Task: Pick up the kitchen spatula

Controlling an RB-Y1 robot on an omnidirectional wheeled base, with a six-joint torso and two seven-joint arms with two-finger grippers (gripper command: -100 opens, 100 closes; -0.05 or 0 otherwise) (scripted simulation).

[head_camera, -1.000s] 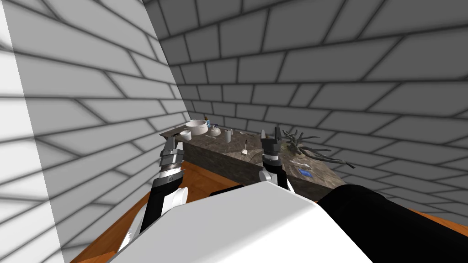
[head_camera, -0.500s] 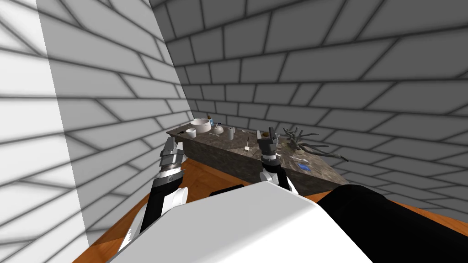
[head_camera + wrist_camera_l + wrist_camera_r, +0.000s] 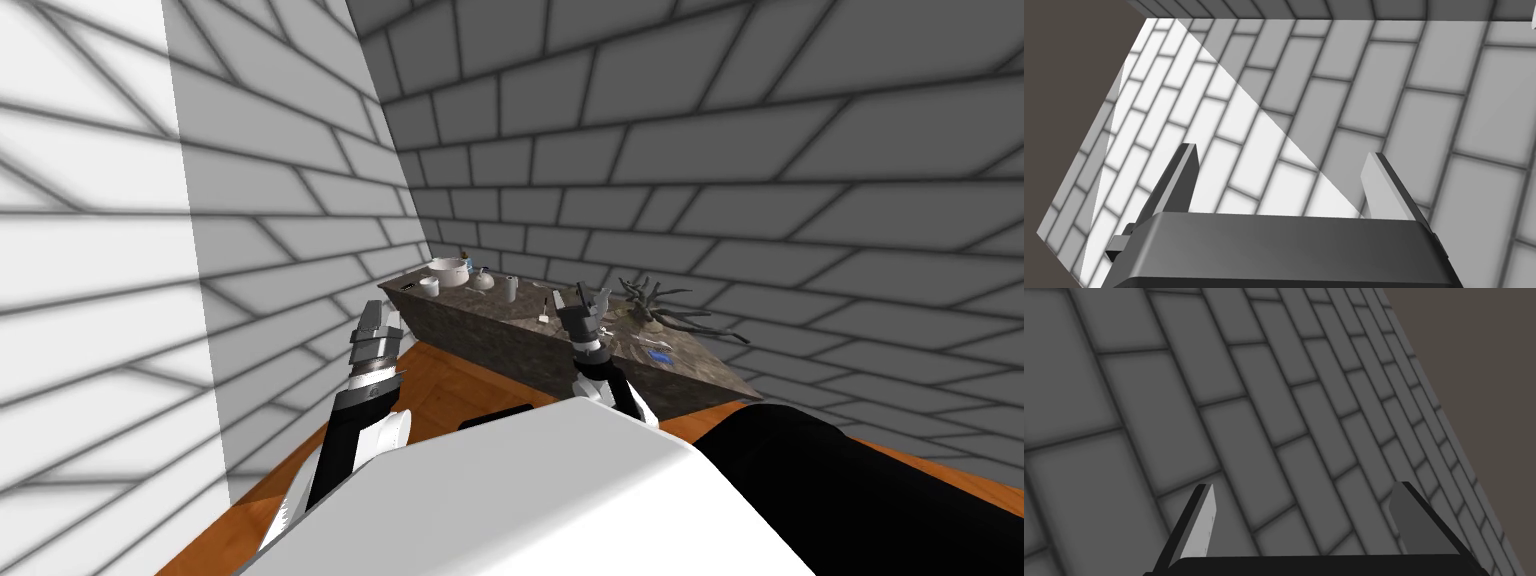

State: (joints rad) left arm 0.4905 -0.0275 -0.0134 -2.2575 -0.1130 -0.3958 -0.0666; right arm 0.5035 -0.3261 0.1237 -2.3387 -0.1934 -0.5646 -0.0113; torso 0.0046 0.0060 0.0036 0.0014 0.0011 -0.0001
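Note:
The spatula (image 3: 543, 311), with a white blade and a thin dark handle, lies on the dark stone counter (image 3: 500, 330) near its middle. In the head view my right gripper (image 3: 581, 298) is raised in front of the counter, just right of the spatula and apart from it. It is open with nothing between its fingers, as the right wrist view also shows (image 3: 1303, 485). My left gripper (image 3: 376, 320) hangs before the counter's left end. In the left wrist view it is open and empty (image 3: 1281, 151).
On the counter's left end stand a white bowl (image 3: 449, 270), a small cup (image 3: 429, 287) and a grey cup (image 3: 511, 288). Toward its right end are a dark branching ornament (image 3: 662, 305), white utensils (image 3: 652, 343) and a blue item (image 3: 660, 357). Brick walls close in behind and to the left, and orange wooden floor (image 3: 450, 375) lies in front.
My view has shifted: the counter now looks smaller and sits a little further right. My left arm keeps its pose and my right gripper has tilted left, both with fingers open, and the spatula lies where it was.

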